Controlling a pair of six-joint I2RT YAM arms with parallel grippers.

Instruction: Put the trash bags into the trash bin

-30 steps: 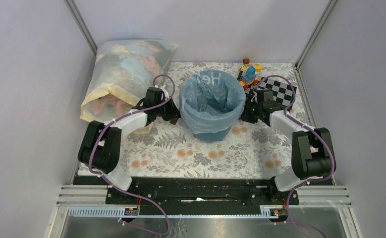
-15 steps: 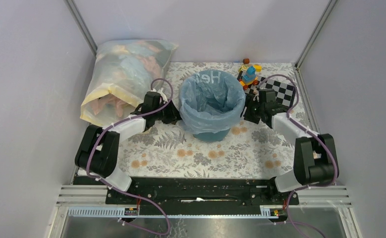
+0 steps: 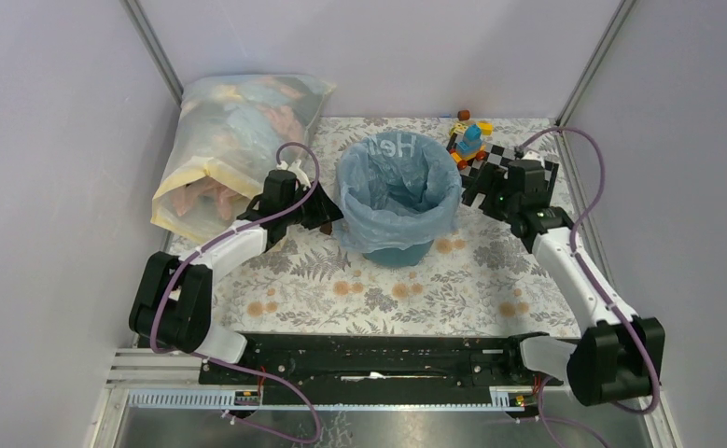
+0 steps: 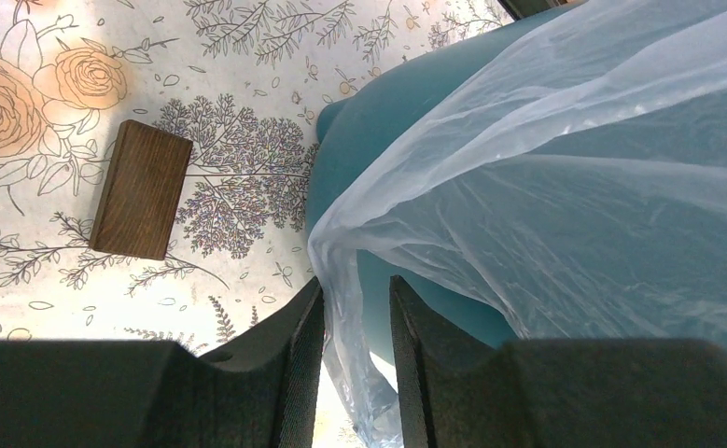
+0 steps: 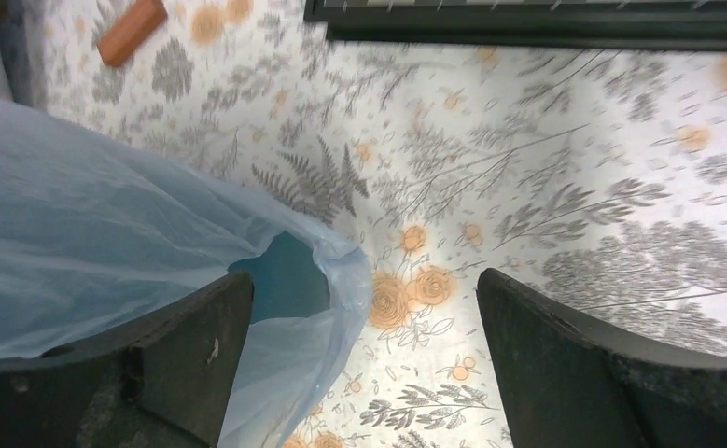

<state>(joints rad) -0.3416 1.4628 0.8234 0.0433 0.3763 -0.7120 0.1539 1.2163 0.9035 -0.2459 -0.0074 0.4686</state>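
Note:
The teal trash bin (image 3: 398, 250) stands mid-table, lined with the pale-blue trash bag (image 3: 398, 182), whose rim is folded over the bin's edge. My left gripper (image 3: 329, 213) is at the bin's left side. In the left wrist view its jaws (image 4: 356, 285) stand a little apart, and the bag's hanging edge (image 4: 345, 280) passes loosely through the gap beside the bin wall (image 4: 378, 121). My right gripper (image 3: 471, 191) is just off the bin's right side. In the right wrist view it (image 5: 364, 280) is wide open, with the bag's edge (image 5: 89, 205) beside one finger and a patch of bin (image 5: 289, 271) showing.
A large clear bag of cloth (image 3: 233, 140) leans in the back left corner. Small toys (image 3: 469, 138) and a checkerboard card (image 3: 525, 170) lie at the back right. A brown wooden block (image 4: 141, 189) lies left of the bin, and an orange-brown piece (image 5: 132, 31) lies on the floral cloth.
Both grippers have opened off the bag's rim. The right gripper has drawn back to the right, away from the bin. The left wrist has shifted slightly back.

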